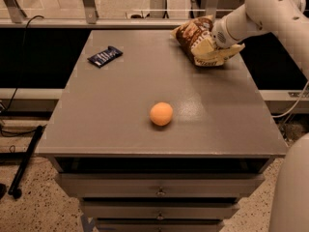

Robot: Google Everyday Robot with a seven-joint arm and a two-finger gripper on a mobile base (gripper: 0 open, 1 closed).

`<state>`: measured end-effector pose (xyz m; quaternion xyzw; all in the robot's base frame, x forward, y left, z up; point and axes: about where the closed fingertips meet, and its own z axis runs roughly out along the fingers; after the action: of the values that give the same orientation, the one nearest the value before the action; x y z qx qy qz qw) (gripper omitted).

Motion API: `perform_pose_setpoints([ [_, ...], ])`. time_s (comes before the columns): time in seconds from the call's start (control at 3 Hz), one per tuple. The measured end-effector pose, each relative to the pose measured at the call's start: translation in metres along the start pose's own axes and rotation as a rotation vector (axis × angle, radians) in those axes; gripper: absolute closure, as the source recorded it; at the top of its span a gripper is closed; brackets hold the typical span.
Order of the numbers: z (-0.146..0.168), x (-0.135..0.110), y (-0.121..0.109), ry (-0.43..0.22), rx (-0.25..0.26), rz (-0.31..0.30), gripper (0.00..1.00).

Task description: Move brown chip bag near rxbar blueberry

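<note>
The brown chip bag (189,35) is at the far right of the grey table (116,110), tilted, with its right end raised. My gripper (212,50) reaches in from the right on the white arm and is closing on the bag's right end, its cream fingers (204,44) wrapped over it. The rxbar blueberry (105,56), a small dark-blue bar, lies flat near the table's far left edge, well apart from the bag.
An orange ball (161,113) sits in the middle of the table towards the front. Drawers (159,185) are under the tabletop. A railing and glass panel run behind the table's far edge. A black cable lies on the floor at left.
</note>
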<state>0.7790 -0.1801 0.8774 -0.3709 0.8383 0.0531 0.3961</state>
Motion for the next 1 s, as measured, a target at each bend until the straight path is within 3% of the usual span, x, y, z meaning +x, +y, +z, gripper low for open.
perform_pose_setpoints([
  [0.33,-0.0209,-0.0207,0.006,-0.062,0.006,-0.067,0.88],
  [0.67,-0.0179,-0.0204,0.0078,-0.06,0.002,-0.072,1.0],
  [1.0,-0.0177,-0.0204,0.0078,-0.06,0.002,-0.072,1.0],
])
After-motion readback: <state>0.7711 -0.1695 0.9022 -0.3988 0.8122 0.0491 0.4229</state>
